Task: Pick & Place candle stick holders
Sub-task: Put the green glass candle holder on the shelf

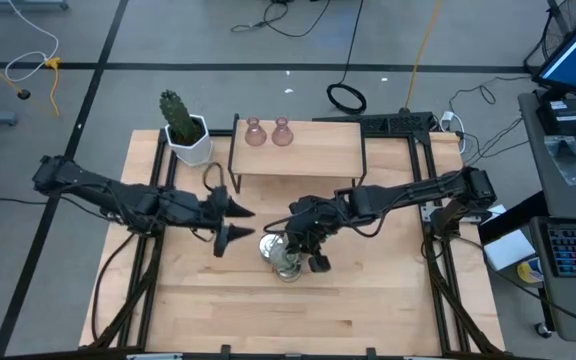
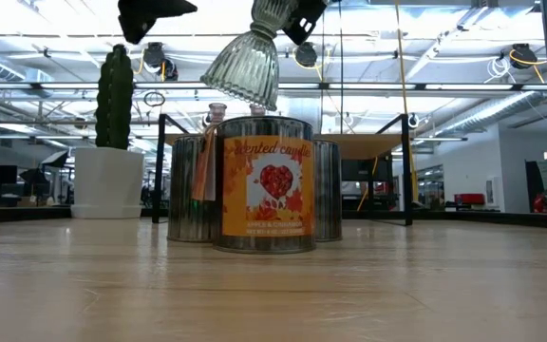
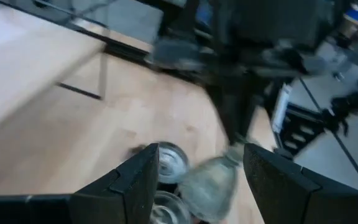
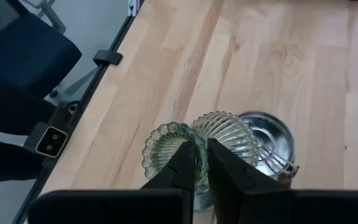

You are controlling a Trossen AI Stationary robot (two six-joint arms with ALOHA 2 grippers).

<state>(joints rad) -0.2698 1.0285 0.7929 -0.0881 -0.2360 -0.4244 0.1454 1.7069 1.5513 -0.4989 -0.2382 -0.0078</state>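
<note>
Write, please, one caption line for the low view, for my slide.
Right gripper holds a ribbed green glass holder in the air above the silvery tins, one labelled as a scented candle; a potted cactus stands beside them.

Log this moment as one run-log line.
right gripper: shut on ribbed glass holder, lifted above tins | left gripper: open, empty, beside | pink holders: on shelf

The left arm reaches in from the frame's left edge toward centre, its left gripper (image 1: 230, 223) partly open. From the right, the other arm stretches to mid-frame, the right gripper (image 1: 290, 243) pinched closed.
</note>
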